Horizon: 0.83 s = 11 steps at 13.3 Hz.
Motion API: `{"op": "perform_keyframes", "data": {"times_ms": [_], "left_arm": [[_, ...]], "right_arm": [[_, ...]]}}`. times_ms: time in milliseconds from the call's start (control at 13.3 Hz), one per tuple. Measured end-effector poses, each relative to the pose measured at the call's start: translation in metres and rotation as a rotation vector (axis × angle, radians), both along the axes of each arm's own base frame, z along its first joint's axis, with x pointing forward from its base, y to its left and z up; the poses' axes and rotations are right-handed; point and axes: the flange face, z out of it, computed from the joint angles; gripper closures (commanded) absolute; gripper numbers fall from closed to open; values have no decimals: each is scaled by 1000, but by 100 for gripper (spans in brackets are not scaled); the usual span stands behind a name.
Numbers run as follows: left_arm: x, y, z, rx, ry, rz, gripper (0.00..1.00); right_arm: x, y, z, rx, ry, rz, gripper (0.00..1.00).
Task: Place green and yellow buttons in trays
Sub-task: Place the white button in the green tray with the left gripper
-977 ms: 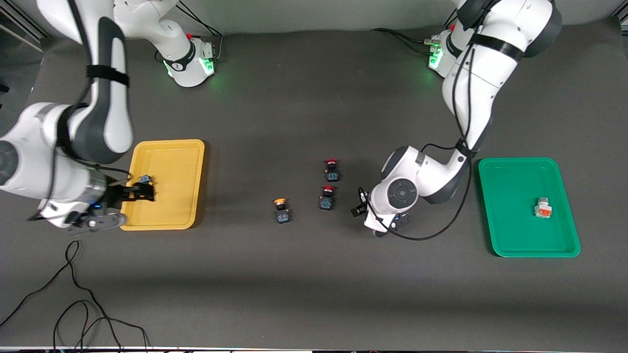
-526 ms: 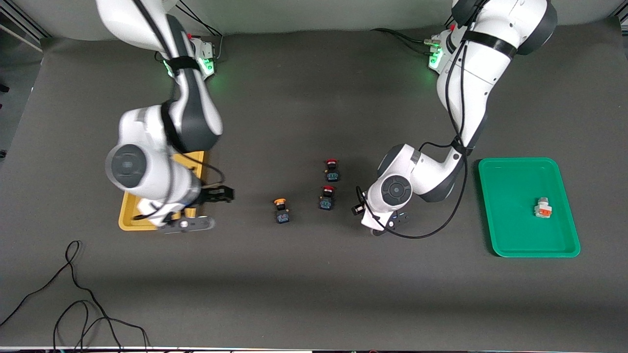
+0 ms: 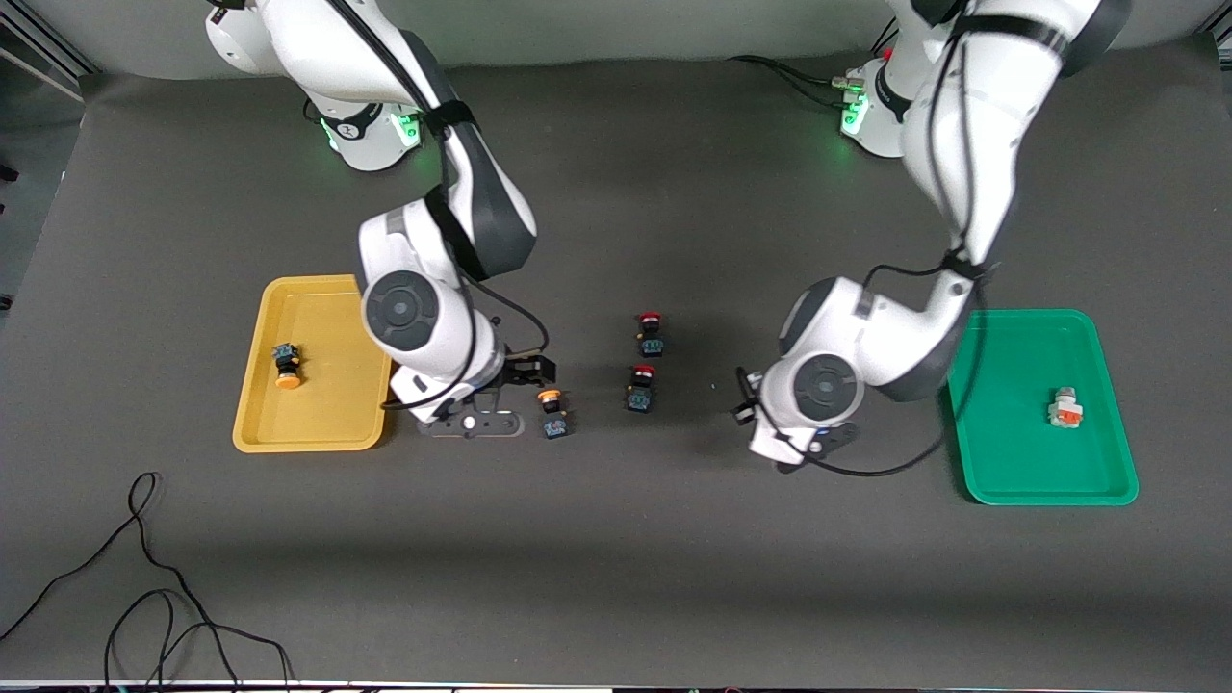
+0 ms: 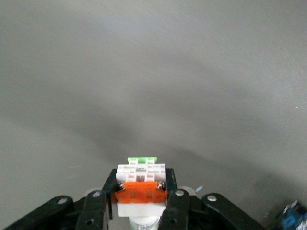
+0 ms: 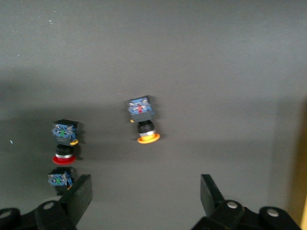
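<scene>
Over the counter [image 3: 616,577] between red buttons and green tray [image 3: 972,404], left claw [image 4: 142,203] pinches a white button [image 4: 141,184]. Right claw [image 5: 146,196], spread, hangs over a yellow button [image 3: 552,412]; another lies in the yellow tray [image 3: 327,308].

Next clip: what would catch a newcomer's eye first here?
Probably the two bright trays at the table's ends: the yellow tray holding one orange-capped button, the green tray holding a white button. Then the left hand, shut on a second white button, and the open right hand over another orange-capped button.
</scene>
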Motion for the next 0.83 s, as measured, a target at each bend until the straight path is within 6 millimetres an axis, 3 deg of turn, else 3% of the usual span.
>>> {"op": "perform_keyframes", "data": {"times_ms": [225,376,526,676,826], "left_arm": [[12,89,84,1,79,-109,100],[18,158,119,-34,114,-196,100],[25,229,127,-67,116,-278,100],[28,288,116,-86,127,-352,100],[32,330,91,-119,104,-411,100]], "right_arm": [[1,17,-41,-12,-27,8,0],[4,19,-75,-33,-50,9,0],[3,27,-108,-46,-72,21,0],[-1,37,-139,-57,-96,39,0],[-2,37,-160,-71,-107,44,15]]}}
